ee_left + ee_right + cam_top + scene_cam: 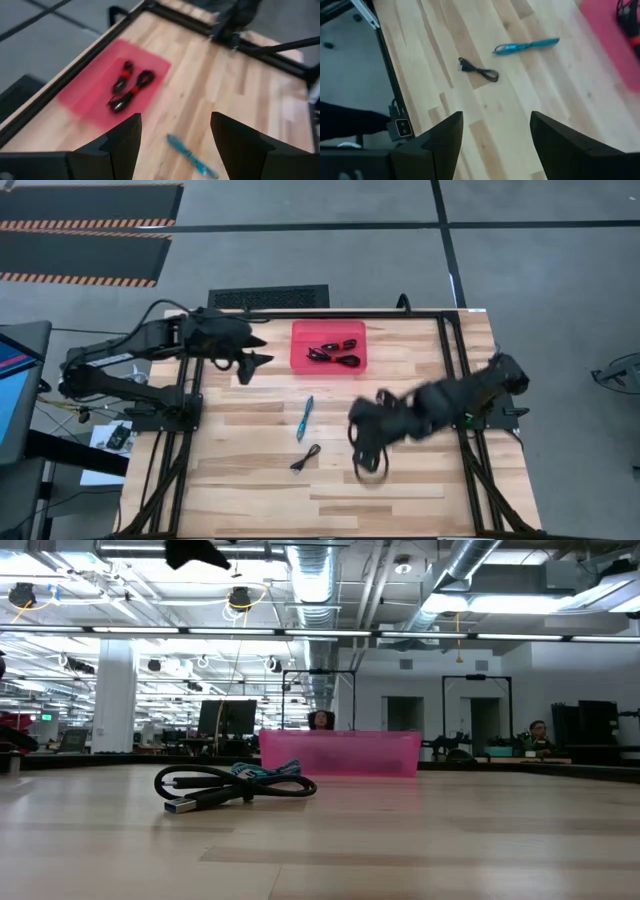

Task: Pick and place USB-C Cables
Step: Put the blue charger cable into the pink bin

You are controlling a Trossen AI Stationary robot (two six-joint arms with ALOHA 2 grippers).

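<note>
Jaws on both my grippers stand wide with nothing between them. My right gripper (367,460) hangs over the table's right half, just beside the loose black cable (306,458) and the light blue cable (305,418) lying on bare wood. My left gripper (250,356) sits beside the red tray (300,362), which holds the red-and-black cable (134,91) and another black one (123,76). I can read no labels or writing anywhere.
</note>
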